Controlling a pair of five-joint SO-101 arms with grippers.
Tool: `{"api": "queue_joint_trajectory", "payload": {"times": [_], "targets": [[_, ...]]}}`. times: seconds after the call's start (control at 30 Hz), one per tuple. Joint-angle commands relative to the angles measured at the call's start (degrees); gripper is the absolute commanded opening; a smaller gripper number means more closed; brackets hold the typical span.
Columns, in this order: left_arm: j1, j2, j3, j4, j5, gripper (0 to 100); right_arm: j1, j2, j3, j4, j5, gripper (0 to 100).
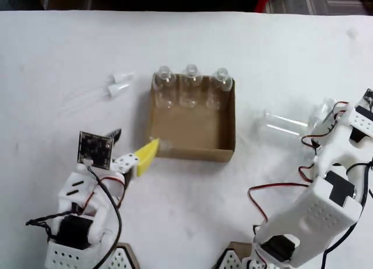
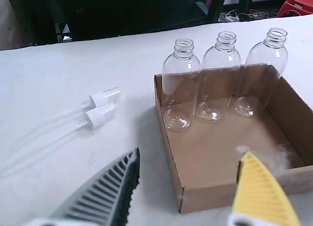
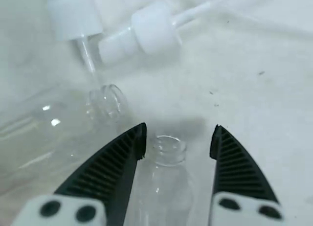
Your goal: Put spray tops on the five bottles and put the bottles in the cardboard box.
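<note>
Three clear bottles point(image 1: 190, 85) without tops stand upright along the far wall of the cardboard box point(image 1: 227, 151); the left wrist view shows them too point(image 2: 218, 74). Two white spray tops point(image 1: 119, 84) with long tubes lie on the table left of the box point(image 2: 101, 107). My left gripper point(image 2: 186, 187) is open, its grey and yellow fingers straddling the box's near left corner point(image 1: 135, 138). Right of the box lie two more clear bottles point(image 1: 282, 123). My right gripper point(image 3: 178, 143) is open with one bottle's neck point(image 3: 169, 150) between its black fingers; the other bottle point(image 3: 100, 104) and two spray tops point(image 3: 149, 33) lie beyond it.
The table point(image 1: 70, 48) is covered in white cloth. The right arm point(image 1: 317, 211) with its red and black cables stands at the near right, the left arm's base point(image 1: 76, 228) at the near left. The box floor point(image 2: 220, 143) in front of the bottles is bare.
</note>
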Motion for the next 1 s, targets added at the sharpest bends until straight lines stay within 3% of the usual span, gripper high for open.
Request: {"api": "queue_joint_trajectory", "payload": {"times": [0.0,0.23,0.53,0.8,0.97], "targets": [[0.66,-0.4,-0.62,-1.41,0.18,29,-0.84,-2.86,-2.64,-0.66,-0.44,18.7],[0.66,-0.4,-0.62,-1.32,0.18,29,-1.01,-2.33,-2.55,-1.8,0.0,4.0],[0.66,-0.4,-0.79,-1.14,0.18,29,-0.92,-7.96,-2.64,0.31,0.09,2.7],[1.1,-0.4,-2.2,1.32,0.26,29,-3.21,-31.16,-2.64,6.37,2.64,2.6],[7.16,-0.4,-7.38,10.2,0.35,33,-12.53,-49.27,-2.11,7.96,5.54,1.6]]}}
